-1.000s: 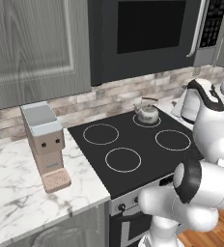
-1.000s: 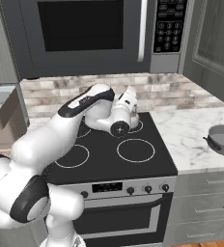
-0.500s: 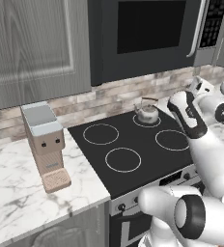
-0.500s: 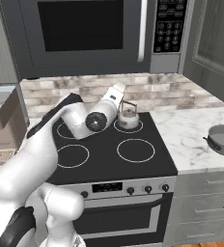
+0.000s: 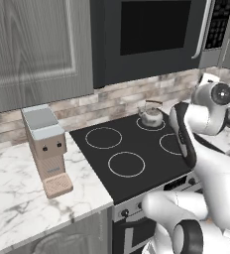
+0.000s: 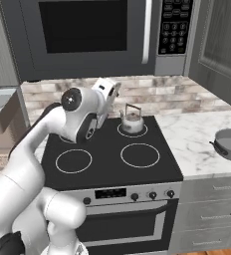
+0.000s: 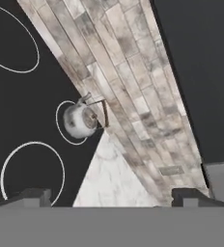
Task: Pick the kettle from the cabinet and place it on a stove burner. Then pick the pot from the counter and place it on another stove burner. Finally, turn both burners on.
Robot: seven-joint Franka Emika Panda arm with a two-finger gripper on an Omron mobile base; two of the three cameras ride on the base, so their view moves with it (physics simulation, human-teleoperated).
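Kettle (image 6: 132,119), small, rounded and silver-grey with an arched brown handle, is seen standing on the smallest white ring (image 7: 65,137) at the back of the black glass cooktop (image 6: 107,159), and it is held by nothing. Since the earlier pictures the arm has been swung up and back from the kettle, so that the gripper (image 7: 115,197) is now raised above the stove with its jaws spread wide and empty; in the hand view the two dark fingertips (image 7: 31,197) are set far apart at the bottom edge. From the gripper the kettle lies well below and ahead, at the foot of the brick backsplash (image 7: 128,91), which is laid in matte grey-brown tiles. The kettle itself has not been moved. A wide, shallow grey pot (image 6: 230,144) with a dark loop handle is seen well apart from the gripper on the veined white marble counter (image 6: 197,134). A tan coffee machine (image 5: 46,149) stands on the counter at the stove's other side, under a grey wood-grain cabinet (image 5: 35,47), and a dark microwave (image 6: 92,35) is mounted above the cooktop.
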